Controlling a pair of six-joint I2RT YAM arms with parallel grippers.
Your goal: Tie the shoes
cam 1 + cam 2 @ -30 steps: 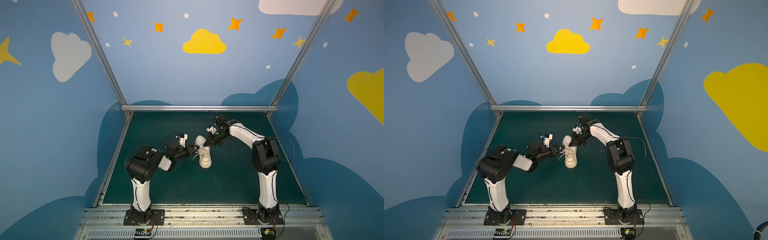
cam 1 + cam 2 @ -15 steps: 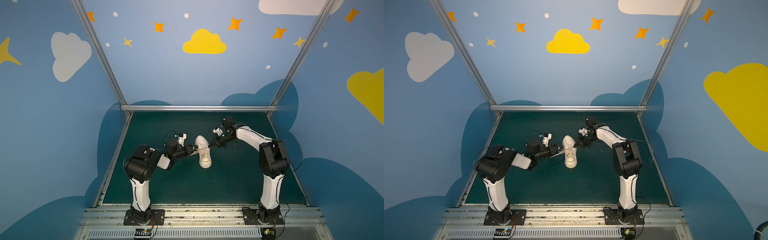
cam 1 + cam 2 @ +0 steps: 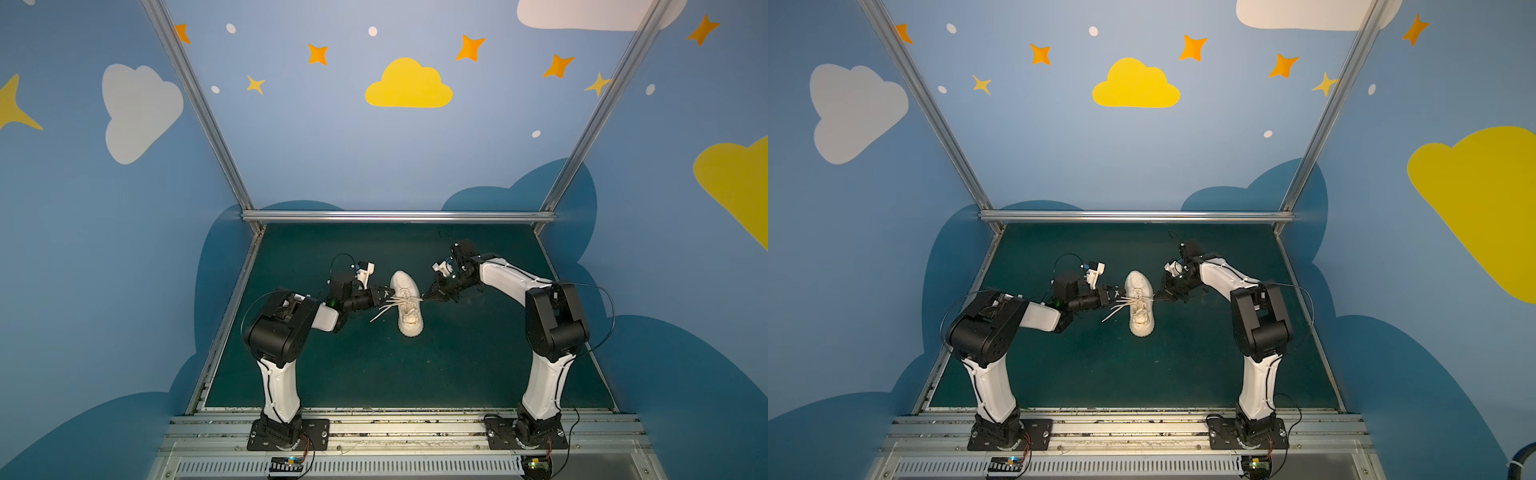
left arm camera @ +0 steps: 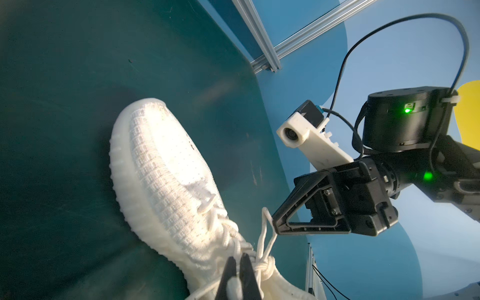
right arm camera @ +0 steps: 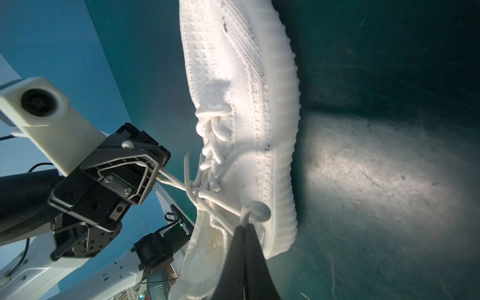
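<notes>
**Off-white knit sneaker** (image 3: 407, 305): sole-down on the green mat (image 3: 374, 374), toe pointing away from the arm bases and heel toward them. Its cream laces (image 3: 400, 299) run in a taut line across the tongue and meet at a knot (image 5: 193, 188) just ahead of the collar opening. Two free lace ends (image 3: 380, 313) trail out from the sneaker on the left gripper's side.

**Left gripper** (image 3: 384, 296): just beside one flank of the sneaker. The jaws are fully closed, pinching a strand of lace that runs straight to the knot.

**Right gripper** (image 3: 427, 296): just beside the opposite flank. The jaws are likewise closed, with a short loop of lace caught at their tip, as the left wrist view shows.

**Change over the last second:** the right gripper has drawn outward from above the tongue to the sneaker's edge, its elbow swinging away. The left gripper has eased slightly off the other way, and the sneaker itself has not shifted. The lace between the two grippers now reads as straight rather than slack — judged to be the tightening pull on the knot. The knot looks close to cinched, but whether two proper bow loops have formed cannot be told.
</notes>
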